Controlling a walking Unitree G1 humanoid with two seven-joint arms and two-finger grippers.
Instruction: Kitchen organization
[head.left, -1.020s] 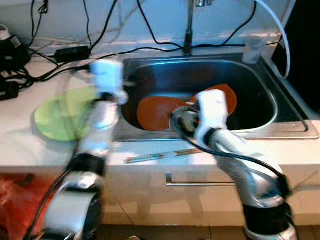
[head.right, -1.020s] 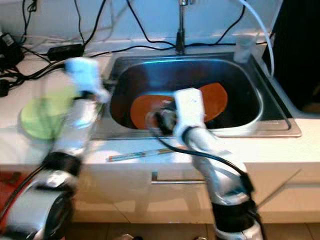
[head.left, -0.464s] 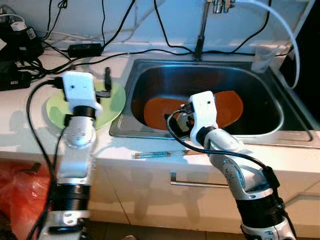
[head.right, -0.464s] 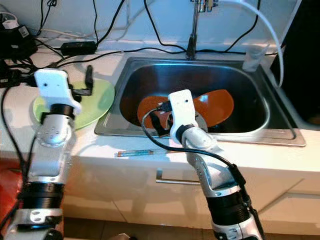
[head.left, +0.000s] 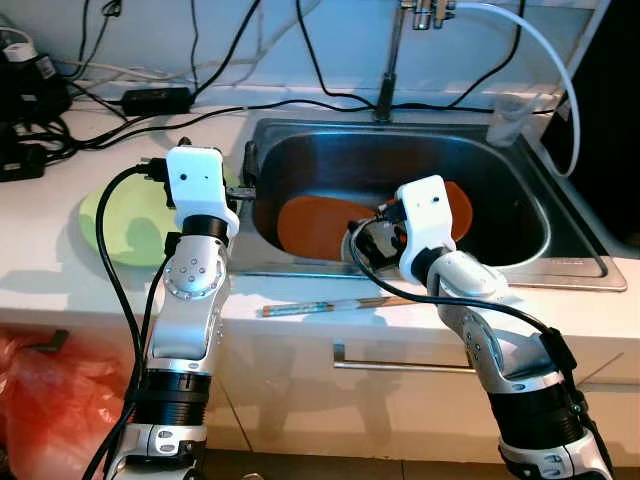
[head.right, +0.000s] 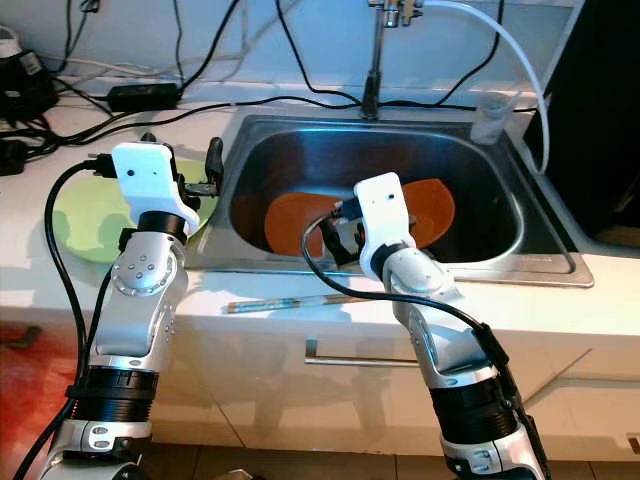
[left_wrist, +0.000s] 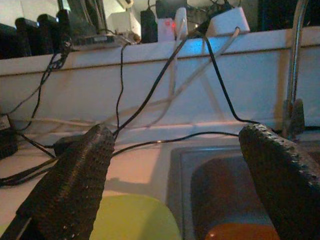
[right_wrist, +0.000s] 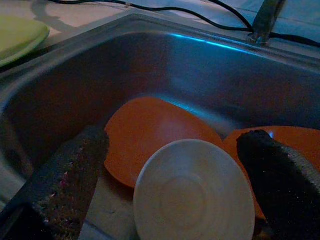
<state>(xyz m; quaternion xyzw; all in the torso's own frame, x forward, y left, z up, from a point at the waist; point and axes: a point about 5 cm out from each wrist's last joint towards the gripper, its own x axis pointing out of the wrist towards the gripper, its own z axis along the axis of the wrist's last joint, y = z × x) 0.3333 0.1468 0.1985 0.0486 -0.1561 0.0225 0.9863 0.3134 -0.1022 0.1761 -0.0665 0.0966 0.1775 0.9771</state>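
Right orange plate (head.left: 458, 205) partly hidden behind right arm, faucet (head.left: 392, 60) top cut off

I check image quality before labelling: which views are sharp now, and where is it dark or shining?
Both eye views are sharp and evenly lit; the right wrist view is dim, with a blue glare streak on the sink wall; the left wrist view is dark, its near fingers soft.

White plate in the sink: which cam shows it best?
Right wrist view: the white plate lies between the open jaws, cut off by the bottom of the view, overlapping two orange plates. Both eye views have the right gripper blocking it; left wrist view misses it.
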